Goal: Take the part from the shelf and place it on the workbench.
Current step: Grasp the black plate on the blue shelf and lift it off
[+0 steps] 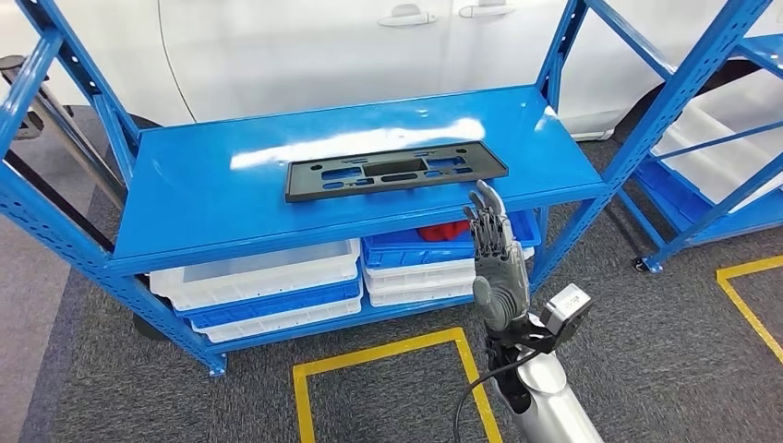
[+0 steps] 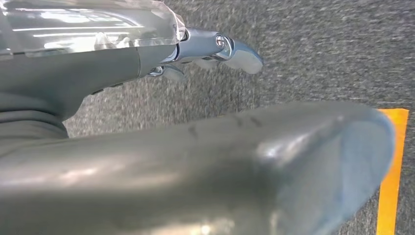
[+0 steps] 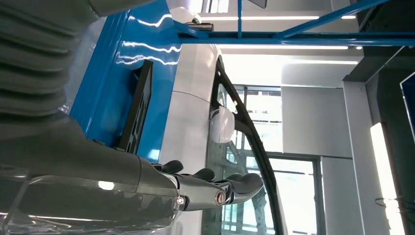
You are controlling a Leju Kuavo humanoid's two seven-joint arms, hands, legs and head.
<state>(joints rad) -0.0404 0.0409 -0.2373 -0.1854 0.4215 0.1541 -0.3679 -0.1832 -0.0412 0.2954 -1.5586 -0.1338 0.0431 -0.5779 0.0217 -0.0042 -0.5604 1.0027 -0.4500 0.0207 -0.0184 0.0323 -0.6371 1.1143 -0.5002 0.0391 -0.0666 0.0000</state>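
Grey carpet (image 1: 646, 341) marked with yellow floor tape (image 1: 388, 355) surrounds a blue steel shelf unit (image 1: 185, 198). On its top deck lies the part (image 1: 395, 171), a flat, long black plastic panel with several rectangular cut-outs, set slightly aslant near the deck's front edge and right of centre. Nothing touches the part.

Right hand (image 1: 494, 249): raised in front of the shelf's front edge, just below and to the right of the part, palm upright. Its fingers (image 1: 487, 210) are extended and slightly apart, holding nothing; the fingertips reach the level of the deck edge, close to the part's right end but apart from it. In the right wrist view, the part (image 3: 138, 105) appears edge-on against the blue deck, beyond the extended fingers (image 3: 240, 185).

Left hand (image 2: 147, 161): seen in the left wrist view above the carpet and a strip of yellow tape (image 2: 391, 171); fingers (image 2: 220, 49) extended, holding nothing.

Beneath the deck, white and blue trays (image 1: 277, 286) are stacked on the lower level; one holds a red item (image 1: 446, 229). Behind the shelf stands a white car (image 1: 369, 46). A second blue rack (image 1: 720, 138) stands to the right.
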